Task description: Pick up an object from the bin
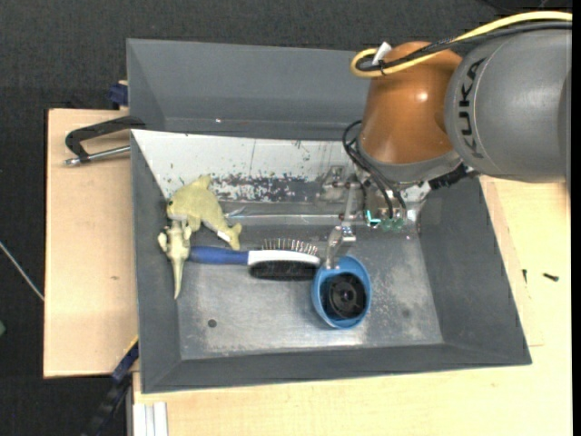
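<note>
So the big grey metal bin (454, 271) is taking up most of the shot, sloped walls all round and a flat floor in the middle. The grey KUKA arm (517, 98) is coming in from the right with its rounded orange cover (408, 107) hanging over the bin's back right part. The jaws are pointing down under that cover, near the middle of the floor, and honestly I can't tell if they're apart or together. Their tip is sitting just above the upper rim of a round blue plastic cup-like thing with a dark inside (341, 296), and nothing is showing between them.

That blue piece is lying right of centre on the floor, toward the front. Just beside it on the left, a brush with a blue handle and a white and black head (272, 263) is lying flat. Over at the left wall, two pale yellow toy animals are resting close together, one higher up (198, 205) and one lower (174, 248).
</note>
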